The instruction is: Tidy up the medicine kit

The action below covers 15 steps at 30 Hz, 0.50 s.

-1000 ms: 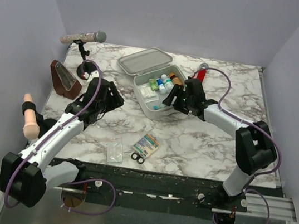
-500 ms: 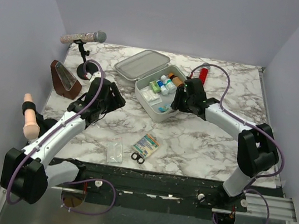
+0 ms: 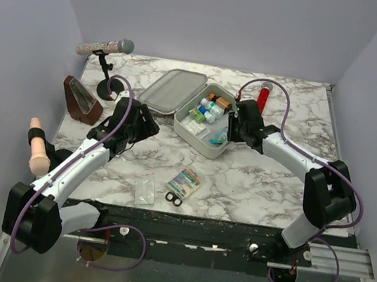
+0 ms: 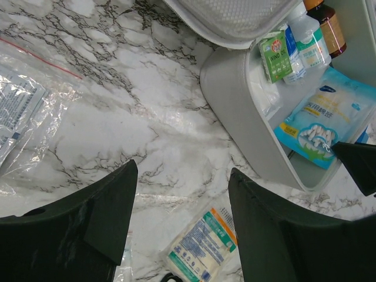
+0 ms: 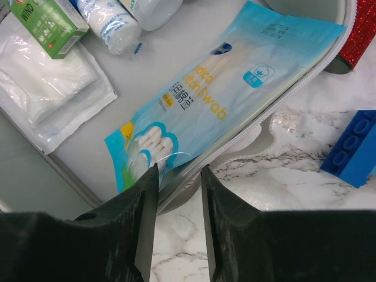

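The medicine kit sits open on the marble table, toward the back and about midway across. Its one lid lies flat behind it to the left. Inside I count one blue packet of cotton swabs leaning against the right wall, one small green box, two white bottles, one amber bottle and one white wrapped pad.

My right pincer is clenched on the kit's right wall. One finger is inside over the corner of the blue packet and the other is outside over the marble. Just outside that wall lies one blue toy brick. One red cylinder stands behind the kit to the right.

My left pincer is released, its fingers spread wide above bare marble to the left of the kit, touching nothing.

Nearer my bases lie one flat printed packet, one pair of scissors just beside it, and one clear bag. At the far left corner are one microphone on a stand and one brown wedge.
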Tool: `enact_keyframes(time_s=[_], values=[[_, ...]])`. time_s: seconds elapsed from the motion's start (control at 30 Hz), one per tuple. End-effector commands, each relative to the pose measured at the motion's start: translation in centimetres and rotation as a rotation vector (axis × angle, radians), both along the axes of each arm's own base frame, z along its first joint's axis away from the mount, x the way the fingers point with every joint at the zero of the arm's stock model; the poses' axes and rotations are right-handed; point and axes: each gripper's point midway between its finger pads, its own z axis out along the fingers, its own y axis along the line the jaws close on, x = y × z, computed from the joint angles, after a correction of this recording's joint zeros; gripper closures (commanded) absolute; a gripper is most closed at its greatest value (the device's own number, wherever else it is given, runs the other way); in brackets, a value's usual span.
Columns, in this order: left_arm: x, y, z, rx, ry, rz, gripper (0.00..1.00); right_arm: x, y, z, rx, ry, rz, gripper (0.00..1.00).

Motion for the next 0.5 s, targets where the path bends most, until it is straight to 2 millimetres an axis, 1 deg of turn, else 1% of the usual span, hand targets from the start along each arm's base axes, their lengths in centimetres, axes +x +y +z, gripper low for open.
enact_keyframes(time_s=[0.0, 0.1, 0.13, 0.2, 0.3, 0.37, 0.47], values=[[-0.1, -0.3, -0.2, 0.000, 0.004, -0.027, 0.27, -2.2, -3.0, -1.7, -0.164, 0.060, 0.042, 0.65], [-0.2, -0.1, 0.2, 0.007, -0.005, -0.025, 0.27, -2.3, -3.5, -1.1, -0.177, 0.043, 0.038, 0.66], [-0.2, 0.0, 0.2, 0.011, -0.006, -0.022, 0.27, -2.4, -3.6, -1.0, -0.170, 0.039, 0.030, 0.64], [-0.2, 0.0, 0.3, 0.013, -0.014, -0.022, 0.27, -2.6, -3.3, -0.3, -0.133, 0.032, 0.013, 0.43], [-0.2, -0.1, 0.3, 0.006, -0.014, -0.025, 0.27, -3.0, -2.6, 0.7, -0.042, 0.030, -0.033, 0.25], [-0.2, -0.2, 0.1, 0.002, -0.010, -0.026, 0.27, -3.4, -2.0, 1.4, 0.030, 0.035, -0.062, 0.19], [0.0, -0.4, 0.0, -0.011, -0.014, -0.026, 0.27, -4.3, -1.0, 1.1, 0.121, 0.075, -0.092, 0.15]])
